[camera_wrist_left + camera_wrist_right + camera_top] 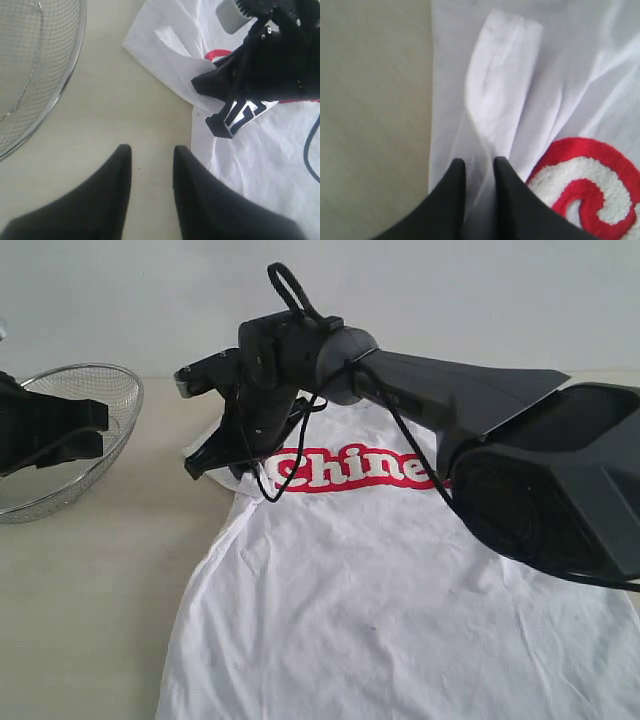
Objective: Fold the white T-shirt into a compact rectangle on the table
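The white T-shirt [380, 600] lies flat on the table [100, 590], its red lettering [340, 470] facing up. My right gripper [200, 462] reaches across to the shirt's left shoulder. In the right wrist view the gripper [479, 162] is shut on a raised fold of white cloth beside the folded-in sleeve [505, 85] and the red letter [585, 190]. My left gripper [152, 150] hangs part shut over bare table [115, 100], just off the shirt's edge [165, 55]. The neck tag is hidden.
A wire mesh basket [110, 380] stands at the far left, and the left arm [60, 425] is in front of it. Its rim [70, 75] curves past the left gripper. The right arm's bulk [540, 470] covers the shirt's right shoulder.
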Tool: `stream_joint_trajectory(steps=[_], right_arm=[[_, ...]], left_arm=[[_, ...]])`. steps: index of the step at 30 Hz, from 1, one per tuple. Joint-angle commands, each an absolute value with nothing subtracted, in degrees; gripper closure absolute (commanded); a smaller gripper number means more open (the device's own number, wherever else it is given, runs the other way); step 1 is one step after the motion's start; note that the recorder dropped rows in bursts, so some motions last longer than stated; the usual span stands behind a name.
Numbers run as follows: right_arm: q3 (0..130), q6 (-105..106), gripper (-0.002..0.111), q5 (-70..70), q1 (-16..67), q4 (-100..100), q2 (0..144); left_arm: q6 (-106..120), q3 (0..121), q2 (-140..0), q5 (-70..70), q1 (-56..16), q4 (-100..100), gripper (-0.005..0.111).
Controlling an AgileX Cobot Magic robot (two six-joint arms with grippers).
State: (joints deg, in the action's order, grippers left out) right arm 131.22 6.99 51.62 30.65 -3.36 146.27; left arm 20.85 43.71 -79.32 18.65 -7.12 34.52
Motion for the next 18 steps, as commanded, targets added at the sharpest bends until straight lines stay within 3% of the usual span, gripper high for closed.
stream_joint_trajectory(steps=[1,18], right_arm=[[131.57,5.73,0.099,51.59,30.64,-1.28,145.83],[131.57,-4.51,0.099,52.16,28.26,3.3,142.95]], left_arm=[[21.35,43.54,-78.75,17.79,-6.97,34.46,0.079],[21.9,43.54,-78.75,17.55,-6.97,34.46,0.079]])
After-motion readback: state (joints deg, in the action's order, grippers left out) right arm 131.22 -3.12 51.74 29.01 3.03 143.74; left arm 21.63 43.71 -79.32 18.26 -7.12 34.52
